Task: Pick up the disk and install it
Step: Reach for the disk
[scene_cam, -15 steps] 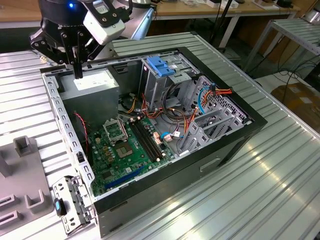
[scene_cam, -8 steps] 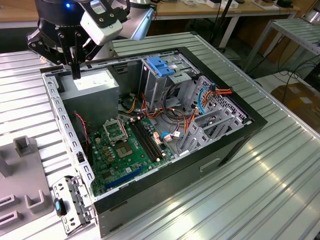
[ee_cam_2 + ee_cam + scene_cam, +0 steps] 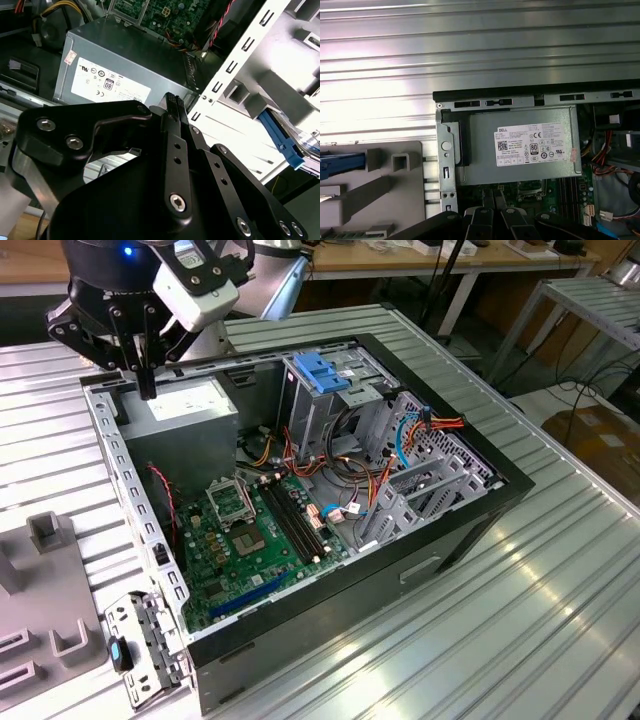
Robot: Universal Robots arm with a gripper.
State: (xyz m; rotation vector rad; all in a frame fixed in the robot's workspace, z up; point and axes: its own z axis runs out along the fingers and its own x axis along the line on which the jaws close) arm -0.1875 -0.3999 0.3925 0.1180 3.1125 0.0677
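Hanging closed on nothing, the two fingers point(image 3: 175, 130) meet at their tips with no gap between them, so the gripper point(image 3: 147, 390) is empty. By that, the pick has not been made yet.

Directly under the tips lies the grey power-supply box point(image 3: 185, 405), whose white sticker is clear in both wrist views. The gripper hovers above it without touching, high enough to clear the case's metal rim. This spot in the far-left corner of the open computer case point(image 3: 440, 540), as the exterior view has it, looks like a passing point rather than a working one.

Outward from there, the disk point(image 3: 340, 164) sits outside the case on the grey fixture point(image 3: 50, 620) at the exterior view's left. Its blue rail and a strip of shiny body point(image 3: 282, 140) are all that can be made out. The fixture's posts seem meant to hold it at a known, reachable pose.

Inside the case, to the right of the power supply, the drive cage point(image 3: 322, 375) stands with its blue handle up. It is probably the bay waiting for the drive, and the motherboard point(image 3: 260, 530) lies nearer.
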